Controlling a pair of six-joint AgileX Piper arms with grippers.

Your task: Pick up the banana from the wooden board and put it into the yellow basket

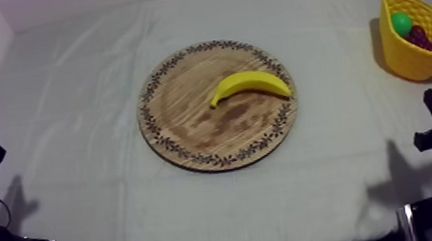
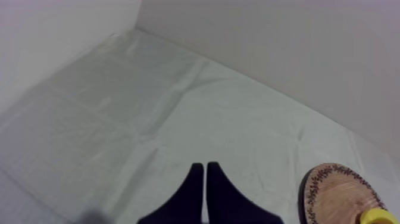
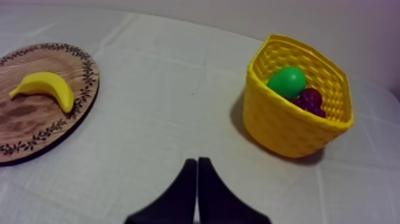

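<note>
pale counter (image 1: 64,107) holds the board (image 1: 182,133) with the banana (image 1: 250,84) on it, ahead-left of the right fingers (image 3: 208,190). left fingers (image 2: 191,190) and right fingers are pressed together, empty. pickup not begun; next: reach, spread.

From where I stand there is one round wooden board (image 1: 189,125), one banana (image 1: 250,84) and one yellow basket (image 1: 404,60); the basket holds three fruits, one green pear (image 1: 401,23), one dark red round fruit and one bunch of purple grapes (image 1: 419,37).
</note>
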